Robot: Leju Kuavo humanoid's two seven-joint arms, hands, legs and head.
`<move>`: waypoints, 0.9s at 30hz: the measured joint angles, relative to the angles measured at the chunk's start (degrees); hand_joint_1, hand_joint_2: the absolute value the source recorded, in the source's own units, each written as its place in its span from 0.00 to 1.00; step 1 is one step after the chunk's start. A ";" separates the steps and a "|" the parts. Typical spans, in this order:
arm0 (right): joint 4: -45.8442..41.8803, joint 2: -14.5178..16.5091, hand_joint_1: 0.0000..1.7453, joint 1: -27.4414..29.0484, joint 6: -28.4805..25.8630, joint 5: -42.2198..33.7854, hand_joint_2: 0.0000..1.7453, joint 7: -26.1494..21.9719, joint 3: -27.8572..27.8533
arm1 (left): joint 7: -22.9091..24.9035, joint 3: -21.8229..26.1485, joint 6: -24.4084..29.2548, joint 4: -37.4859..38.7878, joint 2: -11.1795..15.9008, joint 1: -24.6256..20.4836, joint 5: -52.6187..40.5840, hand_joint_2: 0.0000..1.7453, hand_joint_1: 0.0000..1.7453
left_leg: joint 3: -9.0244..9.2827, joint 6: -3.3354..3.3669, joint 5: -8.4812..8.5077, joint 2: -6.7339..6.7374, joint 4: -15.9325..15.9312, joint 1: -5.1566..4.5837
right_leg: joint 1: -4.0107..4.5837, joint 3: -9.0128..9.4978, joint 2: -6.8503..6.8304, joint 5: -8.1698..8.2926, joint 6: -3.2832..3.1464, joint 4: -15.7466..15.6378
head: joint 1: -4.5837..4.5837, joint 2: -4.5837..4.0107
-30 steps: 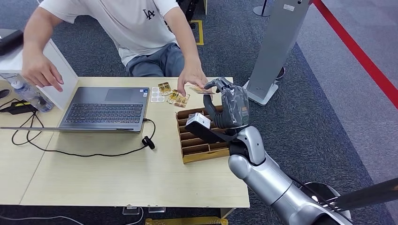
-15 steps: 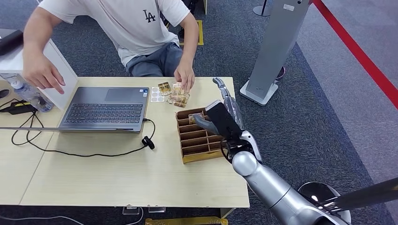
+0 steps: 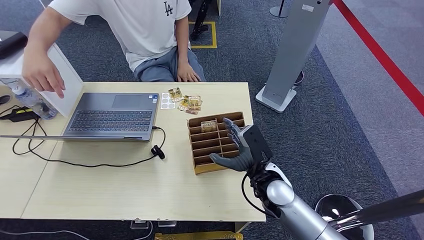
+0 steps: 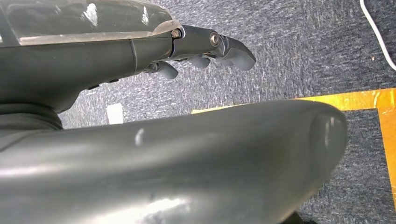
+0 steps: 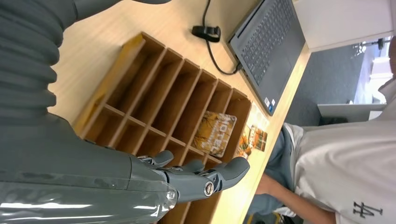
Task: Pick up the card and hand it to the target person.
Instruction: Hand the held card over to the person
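A patterned card (image 3: 209, 125) printed "HOTEL" (image 5: 215, 133) lies in a far slot of the wooden rack (image 3: 202, 162). Several more cards (image 3: 187, 103) lie on the table beyond the rack, also seen from the right wrist (image 5: 252, 137). My right hand (image 3: 240, 148) hovers over the rack's right side, fingers (image 5: 205, 179) spread, holding nothing. The person (image 3: 145, 30) sits across the table, one hand (image 3: 187, 76) at its far edge. My left hand (image 4: 201, 49) hangs over the carpet with nothing in it.
An open laptop (image 3: 112, 116) sits left of the rack, its cable and a black clip (image 3: 158, 149) trailing across the table (image 3: 125, 190). A white box (image 3: 65, 85), a bottle and wires crowd the far left. A grey stand (image 3: 292, 50) rises right of the table.
My right hand held a card up to the person's hand; the person took it and laid it with the cards on the table. My hand dropped back over the rack, empty.
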 joint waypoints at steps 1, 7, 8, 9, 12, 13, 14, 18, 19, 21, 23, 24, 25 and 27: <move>-0.91 -0.41 0.00 0.64 0.01 -0.32 1.00 0.05 -0.01 | 0.00 0.00 0.03 0.00 0.00 0.00 0.03 0.00 0.00 | 0.00 0.00 0.00 0.00 0.00 0.00 | 0.00 0.00 0.00 0.00 0.00 0.00 | -0.02 0.00; -5.77 -2.66 0.00 3.95 0.09 -2.31 1.00 0.22 -0.54 | 0.09 0.00 0.54 0.00 0.02 0.01 0.04 0.00 0.00 | 0.03 0.00 0.00 0.00 0.00 0.00 | 0.00 0.02 0.00 0.00 0.00 0.00 | -0.04 0.00; -6.58 -3.01 0.00 4.62 0.16 -2.68 1.00 0.25 -0.77 | 0.09 0.00 0.57 0.00 0.03 0.01 0.04 0.00 0.00 | 0.02 0.00 0.00 0.00 0.00 0.00 | 0.00 0.02 0.00 0.00 0.00 0.00 | -0.03 0.00; -7.36 -3.35 0.00 5.26 0.26 -3.08 1.00 0.27 -1.05 | 0.09 0.00 0.57 0.00 0.04 0.02 0.03 0.00 0.00 | 0.02 0.00 0.00 0.00 0.00 0.00 | 0.00 0.02 0.00 0.00 0.00 0.00 | -0.03 0.00; -9.53 -4.34 0.00 7.09 0.52 -4.31 1.00 0.35 -1.87 | 0.11 0.00 0.57 0.00 0.09 0.02 -0.02 0.00 0.00 | 0.02 0.00 0.00 0.00 0.00 0.00 | 0.00 0.02 0.00 0.00 0.00 -0.01 | 0.02 0.00; -10.21 -4.63 0.00 7.73 0.57 -4.63 1.00 0.38 -2.15 | 0.11 0.00 0.56 0.00 0.11 0.02 -0.08 0.00 0.00 | 0.02 0.00 0.00 0.00 0.00 0.00 | 0.00 0.02 0.00 0.00 0.00 -0.01 | 0.02 0.00; -10.82 -4.86 0.00 8.36 0.61 -4.87 1.00 0.40 -2.43 | 0.11 0.00 0.55 0.00 0.12 0.02 -0.18 0.00 0.00 | 0.02 0.00 0.00 0.00 0.00 0.00 | 0.00 0.02 0.00 0.00 0.00 -0.01 | 0.02 0.00; -12.16 -5.36 0.00 10.03 0.87 -5.07 1.00 0.44 -3.14 | 0.11 0.00 0.53 0.00 0.14 0.01 -0.49 0.00 0.00 | 0.02 0.00 0.00 0.00 0.00 0.00 | 0.00 0.02 0.00 0.00 0.00 -0.01 | -0.03 0.00; -12.37 -5.43 0.00 10.33 0.99 -5.03 1.00 0.44 -3.28 | 0.12 0.00 0.53 0.00 0.15 0.01 -0.50 0.00 0.00 | 0.02 0.00 0.00 0.00 0.00 0.00 | 0.00 0.02 0.00 0.00 0.00 -0.01 | -0.04 0.00; -12.79 -5.51 0.00 10.85 1.15 -4.93 1.00 0.44 -3.68 | 0.19 0.00 0.54 0.00 0.15 0.01 -0.52 0.00 0.00 | 0.02 0.00 0.00 0.01 0.00 0.00 | 0.00 0.02 0.00 0.00 0.00 -0.01 | -0.05 0.00; -13.18 -5.57 0.00 11.17 1.21 -4.80 1.00 0.45 -4.13 | 0.29 0.00 0.52 0.00 0.16 0.00 -0.54 0.00 0.00 | 0.02 0.00 0.00 0.01 0.00 0.00 | 0.00 0.02 0.00 0.00 0.00 -0.01 | -0.05 0.00; -13.32 -5.64 0.00 11.25 1.23 -4.74 1.00 0.46 -4.31 | 0.35 0.00 0.48 0.00 0.17 0.00 -0.54 0.00 0.00 | 0.02 0.00 0.00 0.01 0.00 0.00 | 0.00 0.02 0.00 0.00 0.00 -0.01 | -0.05 0.00; -13.44 -5.72 0.00 11.31 1.26 -4.66 1.00 0.49 -4.43 | 0.41 0.00 0.44 0.00 0.17 0.00 -0.54 0.00 0.00 | 0.02 0.00 0.00 0.01 0.00 0.00 | 0.00 0.02 0.00 0.00 0.00 -0.01 | -0.03 0.00; -13.66 -5.87 0.00 11.41 1.39 -4.56 1.00 0.57 -4.62 | 0.48 0.00 0.29 0.00 0.17 -0.01 -0.54 0.00 0.00 | 0.01 0.00 0.00 0.01 0.00 0.00 | 0.00 0.02 0.00 0.00 0.00 -0.01 | 0.01 0.00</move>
